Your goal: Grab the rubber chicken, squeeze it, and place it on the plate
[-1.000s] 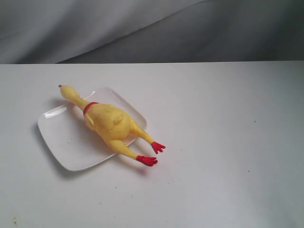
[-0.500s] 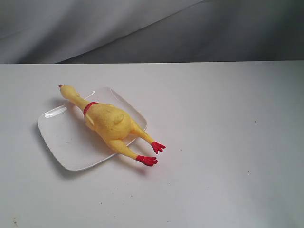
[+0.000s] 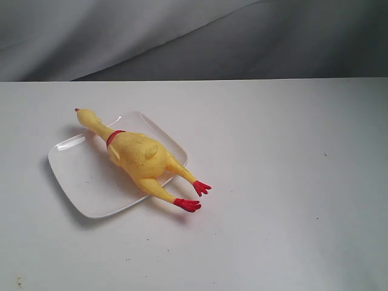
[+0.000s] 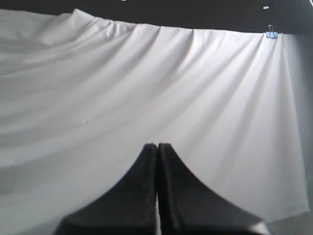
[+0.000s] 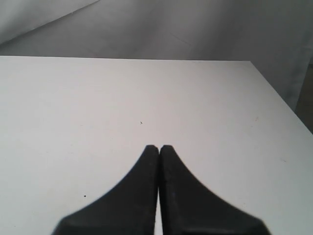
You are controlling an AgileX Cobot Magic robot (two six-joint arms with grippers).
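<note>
The yellow rubber chicken (image 3: 139,155) lies across the white square plate (image 3: 85,176) on the left of the table in the exterior view. Its head sticks out past the far corner and its red feet (image 3: 194,196) rest on the table beyond the near right edge. Neither arm shows in that view. My left gripper (image 4: 157,145) is shut with nothing in it, facing a white cloth. Over bare table, my right gripper (image 5: 158,147) is shut and empty too. Neither wrist view shows the chicken or the plate.
The white table (image 3: 291,182) stretches to the right of the plate. A grey cloth backdrop (image 3: 194,36) hangs behind it. The table's far edge and right corner (image 5: 250,61) show in the right wrist view. A blue clip (image 4: 272,34) holds the cloth in the left wrist view.
</note>
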